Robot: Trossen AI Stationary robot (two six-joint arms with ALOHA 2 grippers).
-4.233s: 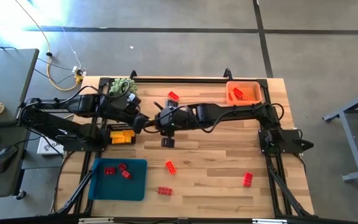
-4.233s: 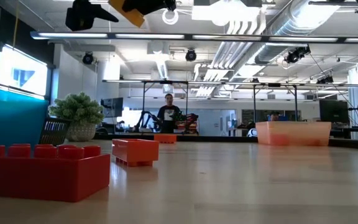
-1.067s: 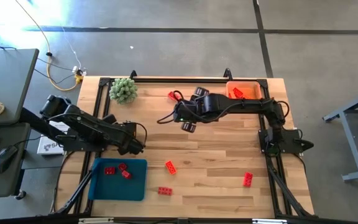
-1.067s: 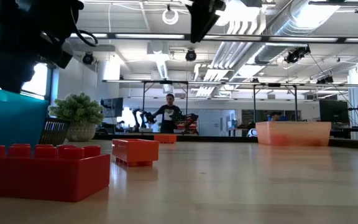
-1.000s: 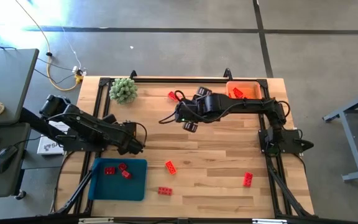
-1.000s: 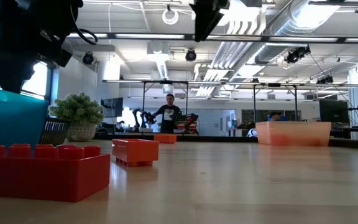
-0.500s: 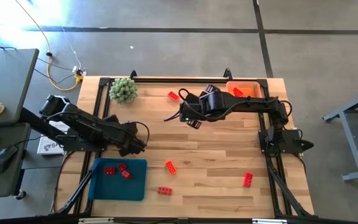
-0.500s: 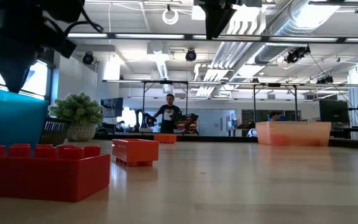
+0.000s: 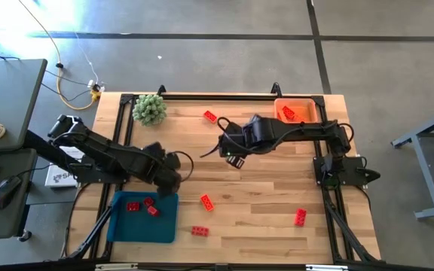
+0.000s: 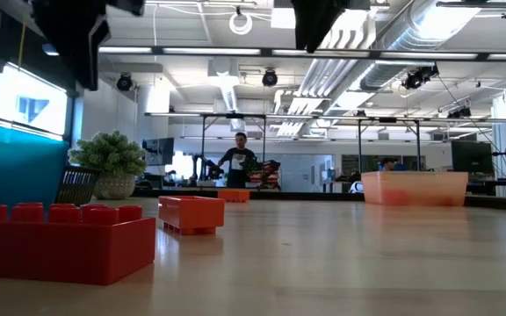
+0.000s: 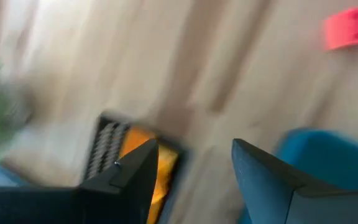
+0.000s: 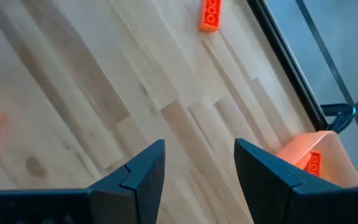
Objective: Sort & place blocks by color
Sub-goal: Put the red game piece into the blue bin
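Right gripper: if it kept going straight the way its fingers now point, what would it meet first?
Probably bare table. The open, empty right gripper points at plain wood. The orange brick lies farther along, and the orange tray sits off to one side. Depth is hard to judge.

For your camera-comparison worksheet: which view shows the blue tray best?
The high view: the whole blue tray shows from above, with three red bricks in it. The low view shows only a teal side wall at its left edge. The left wrist view catches a blurred corner. The right wrist view misses it.
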